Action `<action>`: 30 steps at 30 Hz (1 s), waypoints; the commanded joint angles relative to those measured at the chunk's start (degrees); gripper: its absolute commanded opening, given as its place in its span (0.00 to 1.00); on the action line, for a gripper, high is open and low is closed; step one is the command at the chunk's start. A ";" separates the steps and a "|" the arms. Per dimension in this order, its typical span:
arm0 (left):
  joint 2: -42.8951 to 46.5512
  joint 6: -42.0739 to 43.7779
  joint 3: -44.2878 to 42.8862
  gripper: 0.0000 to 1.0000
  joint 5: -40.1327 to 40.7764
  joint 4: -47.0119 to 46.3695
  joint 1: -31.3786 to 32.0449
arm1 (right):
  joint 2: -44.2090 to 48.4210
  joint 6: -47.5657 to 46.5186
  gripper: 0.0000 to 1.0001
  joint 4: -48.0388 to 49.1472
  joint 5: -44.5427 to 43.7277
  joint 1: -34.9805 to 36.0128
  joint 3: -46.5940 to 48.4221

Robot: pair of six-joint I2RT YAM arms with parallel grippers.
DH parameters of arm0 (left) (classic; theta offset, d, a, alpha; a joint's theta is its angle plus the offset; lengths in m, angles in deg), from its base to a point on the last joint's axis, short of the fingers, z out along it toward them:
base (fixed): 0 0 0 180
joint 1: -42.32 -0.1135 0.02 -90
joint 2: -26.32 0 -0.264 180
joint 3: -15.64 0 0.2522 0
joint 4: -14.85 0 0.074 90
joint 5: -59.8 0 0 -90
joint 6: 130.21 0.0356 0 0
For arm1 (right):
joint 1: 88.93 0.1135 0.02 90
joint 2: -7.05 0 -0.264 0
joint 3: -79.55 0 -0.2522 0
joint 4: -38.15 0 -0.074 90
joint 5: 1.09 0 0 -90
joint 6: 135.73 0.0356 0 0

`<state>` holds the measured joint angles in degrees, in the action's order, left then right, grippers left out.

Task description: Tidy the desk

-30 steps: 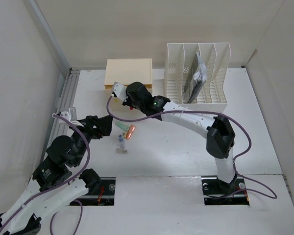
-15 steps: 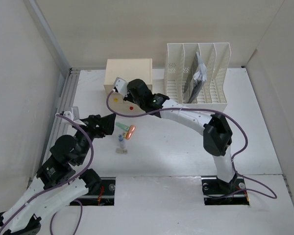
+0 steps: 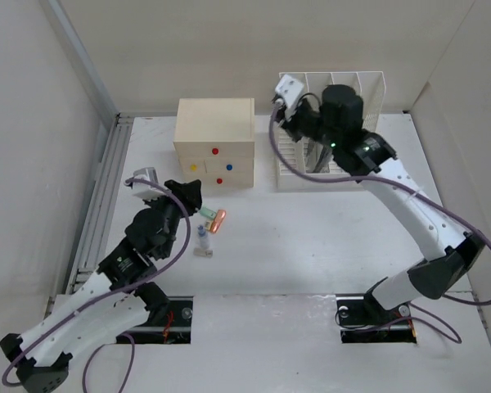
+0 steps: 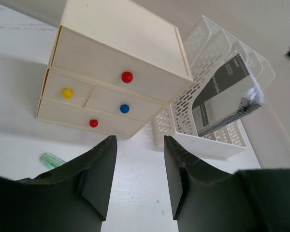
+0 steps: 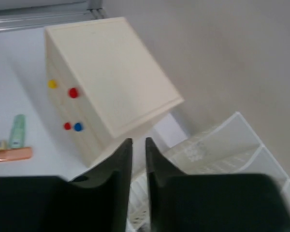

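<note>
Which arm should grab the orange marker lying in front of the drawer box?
Left: the left gripper is partly open and nearer the marker, while the right gripper is up by the file rack, farther off.

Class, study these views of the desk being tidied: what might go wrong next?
The orange marker and green tube lie almost touching; grasping one may knock the other away. The right arm hangs over the white slotted file rack, so a low swing might clip it or the leaning notebook.
</note>
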<state>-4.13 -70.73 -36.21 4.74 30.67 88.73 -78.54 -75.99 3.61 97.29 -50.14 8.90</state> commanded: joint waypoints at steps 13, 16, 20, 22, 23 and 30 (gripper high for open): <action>-31.06 0.55 -13.04 0.60 -52.66 -21.58 -24.61 | 6.65 8.55 0.46 0.38 33.98 -17.69 -10.78; -31.59 -2.42 -12.81 0.65 -60.65 -25.08 -30.31 | 7.88 9.86 0.48 1.18 34.60 -17.69 -12.18; -27.82 -4.98 -4.49 0.62 -65.16 -28.43 -35.60 | 8.41 9.87 0.48 1.79 35.12 -18.22 -13.33; -24.40 -6.65 -0.34 0.60 -65.17 -29.48 -36.74 | 8.41 9.87 0.48 2.32 35.73 -18.22 -13.85; -23.08 -7.44 4.46 0.59 -63.87 -32.10 -36.75 | 8.41 10.39 0.48 2.32 35.74 -18.22 -13.85; -20.60 -9.38 11.10 0.49 -57.02 -35.11 -37.89 | 7.27 11.53 0.48 2.85 36.79 -18.22 -13.85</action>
<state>-25.20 -78.89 -24.73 -54.76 1.47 51.40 -71.15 -65.76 3.13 131.85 -67.96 -5.13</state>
